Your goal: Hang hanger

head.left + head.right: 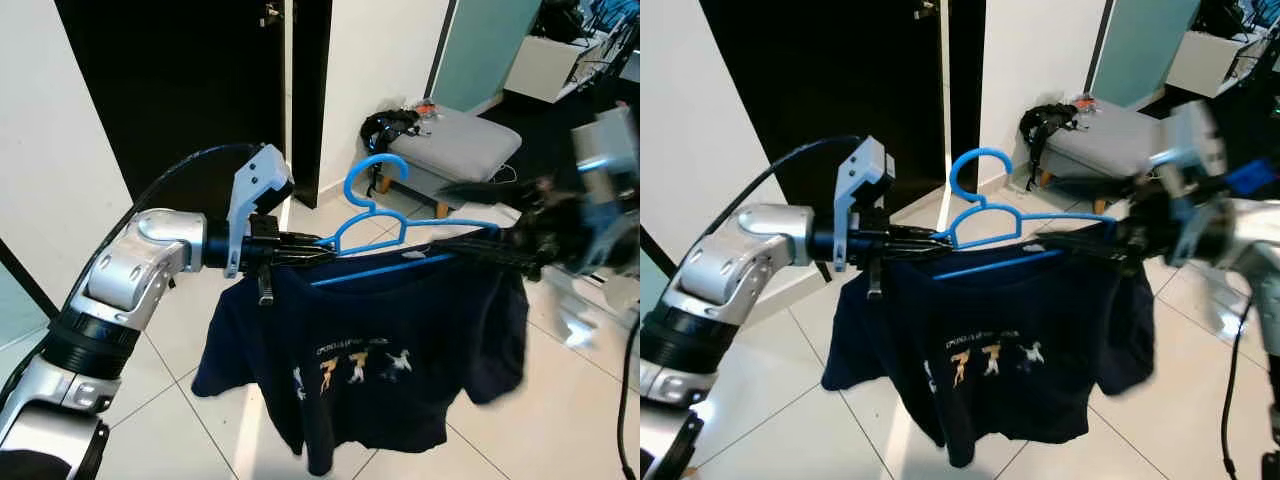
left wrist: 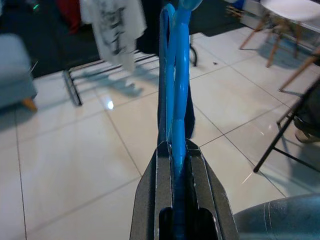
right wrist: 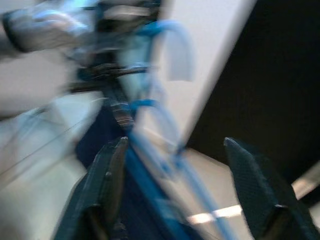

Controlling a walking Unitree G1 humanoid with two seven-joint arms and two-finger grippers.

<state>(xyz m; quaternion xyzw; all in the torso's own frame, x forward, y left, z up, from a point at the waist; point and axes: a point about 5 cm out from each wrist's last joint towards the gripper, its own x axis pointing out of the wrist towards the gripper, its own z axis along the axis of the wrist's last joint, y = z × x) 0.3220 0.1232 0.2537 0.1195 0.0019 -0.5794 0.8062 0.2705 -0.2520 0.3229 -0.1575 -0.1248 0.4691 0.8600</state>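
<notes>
One bright blue plastic hanger is held up in the air in front of the robot, above the white tiled floor. One dark navy T-shirt with four small printed figures hangs on it. The left gripper is pressed together on the left end of the hanger, and its two black fingers pinch the blue plastic between them. The right gripper is blurred at the right end of the hanger. In the right wrist view its two black fingers are spread wide apart, with the blue hanger between them and not touching either one. Behind stand one black doorway and one grey padded bench with wooden legs, with one black tangle of straps on it.
</notes>
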